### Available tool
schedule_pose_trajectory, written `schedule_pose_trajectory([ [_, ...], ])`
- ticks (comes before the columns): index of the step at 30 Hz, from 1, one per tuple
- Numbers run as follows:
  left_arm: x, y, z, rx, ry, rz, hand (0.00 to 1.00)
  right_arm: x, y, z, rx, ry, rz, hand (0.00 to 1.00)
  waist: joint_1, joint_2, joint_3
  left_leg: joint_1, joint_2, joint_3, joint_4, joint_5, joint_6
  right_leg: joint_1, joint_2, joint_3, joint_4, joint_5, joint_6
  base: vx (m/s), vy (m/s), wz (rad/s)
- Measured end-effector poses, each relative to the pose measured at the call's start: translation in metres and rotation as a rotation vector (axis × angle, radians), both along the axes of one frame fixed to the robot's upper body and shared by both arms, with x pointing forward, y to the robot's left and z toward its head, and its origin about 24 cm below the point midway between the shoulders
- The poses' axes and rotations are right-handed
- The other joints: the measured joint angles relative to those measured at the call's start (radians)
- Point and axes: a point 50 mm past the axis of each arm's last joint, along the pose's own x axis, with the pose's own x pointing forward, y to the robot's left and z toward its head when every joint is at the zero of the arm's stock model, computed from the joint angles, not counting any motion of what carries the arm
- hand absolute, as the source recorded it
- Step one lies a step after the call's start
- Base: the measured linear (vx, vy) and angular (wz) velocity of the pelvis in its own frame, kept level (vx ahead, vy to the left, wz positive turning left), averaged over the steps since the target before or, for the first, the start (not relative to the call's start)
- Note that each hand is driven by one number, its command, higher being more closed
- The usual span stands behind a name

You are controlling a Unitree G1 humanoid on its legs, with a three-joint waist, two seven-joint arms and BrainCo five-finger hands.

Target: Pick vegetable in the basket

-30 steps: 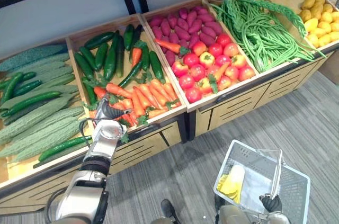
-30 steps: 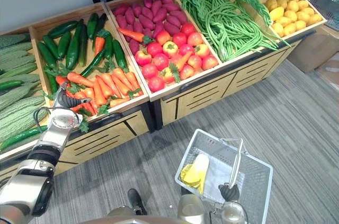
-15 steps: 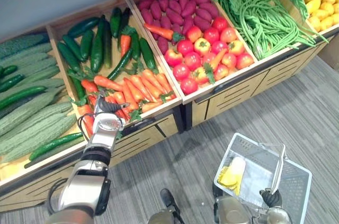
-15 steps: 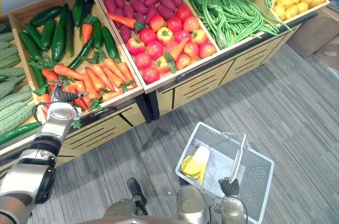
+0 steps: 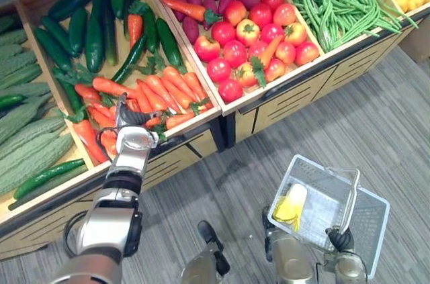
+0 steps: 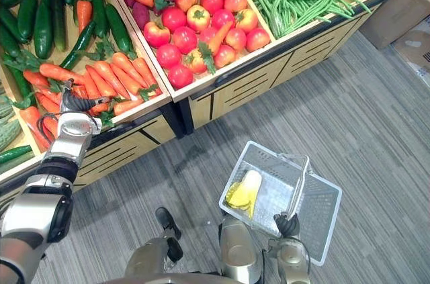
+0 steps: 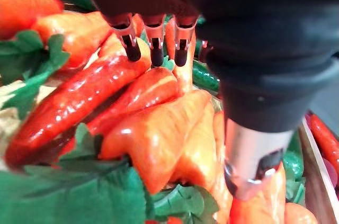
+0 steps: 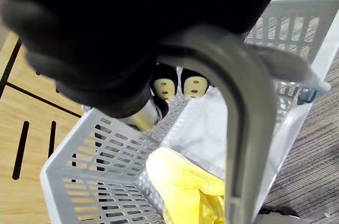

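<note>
While the left hand (image 5: 132, 121) rested among the carrots (image 5: 168, 86) in the eye views, the right hand (image 5: 341, 238) held the basket (image 5: 376, 223) near the floor. In the left wrist view, its fingers (image 7: 153, 49) stood straight and its thumb apart, gripping nothing. This looked like the grasping step, and the next move would call for closing round one. In the right wrist view, fingers curled round the handle (image 8: 249, 128).

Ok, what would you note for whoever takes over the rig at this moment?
Left hand: open, fingers down on the carrots, none gripped yet.
Right hand: shut on the handle of the basket, held out in front of the stand.
Done: one yellow item lies in the basket.
Left: close on a carrot, lift it, carry it over and drop it in the basket.
</note>
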Motion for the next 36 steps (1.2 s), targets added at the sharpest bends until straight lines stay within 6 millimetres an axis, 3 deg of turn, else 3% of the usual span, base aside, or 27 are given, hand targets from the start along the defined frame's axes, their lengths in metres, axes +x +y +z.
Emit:
schedule_pose_trajectory([
  [5, 0.008, -0.001, 0.016, -0.008, -0.036, 0.056, 0.0, 0.015, 0.006, 0.009, 0.006, -0.063, 0.022, 1.0, 0.002, -0.025, 0.042, -0.058, 0.018, 0.013, 0.068, -0.016, 0.001, -0.056, 0.0, 0.012, 0.041, -0.003, -0.004, 0.02, -0.018, -0.05],
  [6, 0.009, 0.001, 0.018, -0.012, -0.02, 0.084, 1.0, 0.021, 0.007, 0.013, 0.007, -0.085, 0.03, 1.0, 0.0, -0.029, 0.051, -0.077, 0.022, 0.014, 0.082, -0.017, 0.002, -0.073, 0.001, 0.013, 0.05, -0.003, -0.004, -0.01, -0.038, -0.03],
  [16, 0.008, 0.026, 0.05, -0.073, -0.105, 0.267, 1.0, 0.036, 0.017, 0.021, 0.029, -0.138, 0.048, 1.0, 0.002, -0.042, 0.071, -0.149, 0.056, 0.069, 0.137, -0.052, 0.004, -0.154, 0.009, 0.034, 0.079, -0.003, -0.006, 0.0, -0.025, -0.07],
  [27, 0.01, 0.018, 0.04, -0.107, -0.073, 0.257, 1.0, 0.044, 0.028, 0.026, 0.035, -0.183, 0.108, 1.0, 0.004, -0.043, 0.072, -0.138, 0.049, 0.062, 0.154, -0.055, 0.007, -0.132, -0.006, 0.011, 0.083, -0.003, -0.005, 0.06, 0.004, 0.04],
  [36, 0.011, 0.009, 0.029, -0.066, -0.036, 0.206, 1.0, 0.037, 0.027, 0.023, 0.022, -0.165, 0.11, 1.0, 0.012, -0.045, 0.066, -0.085, 0.028, 0.041, 0.126, -0.055, 0.01, -0.072, -0.028, -0.026, 0.081, -0.004, -0.005, 0.02, 0.001, 0.09],
])
